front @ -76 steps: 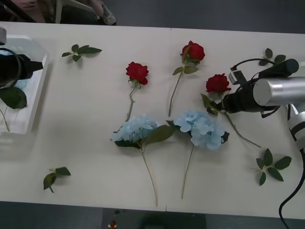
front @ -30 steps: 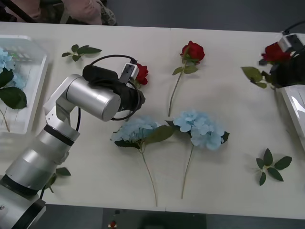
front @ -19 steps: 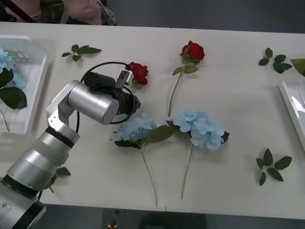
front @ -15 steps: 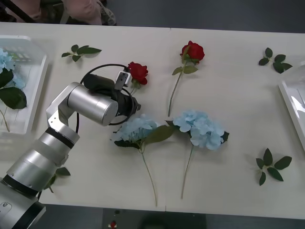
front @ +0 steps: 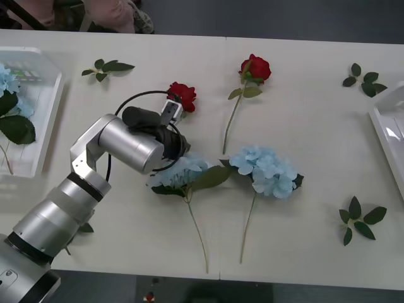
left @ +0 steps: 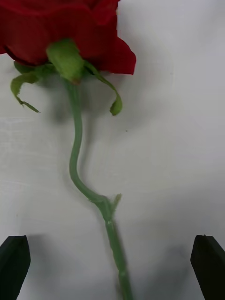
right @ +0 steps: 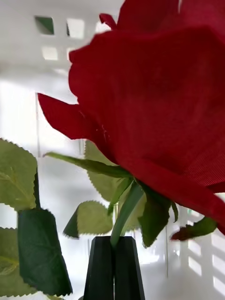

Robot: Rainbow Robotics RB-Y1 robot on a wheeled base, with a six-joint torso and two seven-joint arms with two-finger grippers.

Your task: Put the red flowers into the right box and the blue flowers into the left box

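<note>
The left gripper [left: 112, 262] hovers, jaws wide, over a red rose's stem [left: 77, 154] on the desk [front: 303, 126]. The right gripper [right: 114, 267] has its jaws pinched on another rose [right: 154, 98] above the right box [right: 28, 98].

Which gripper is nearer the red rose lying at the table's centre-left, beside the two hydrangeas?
Left. The left gripper is open just over that rose, its stem between the fingers. The right gripper is off at the right box, shut on another rose.
</note>
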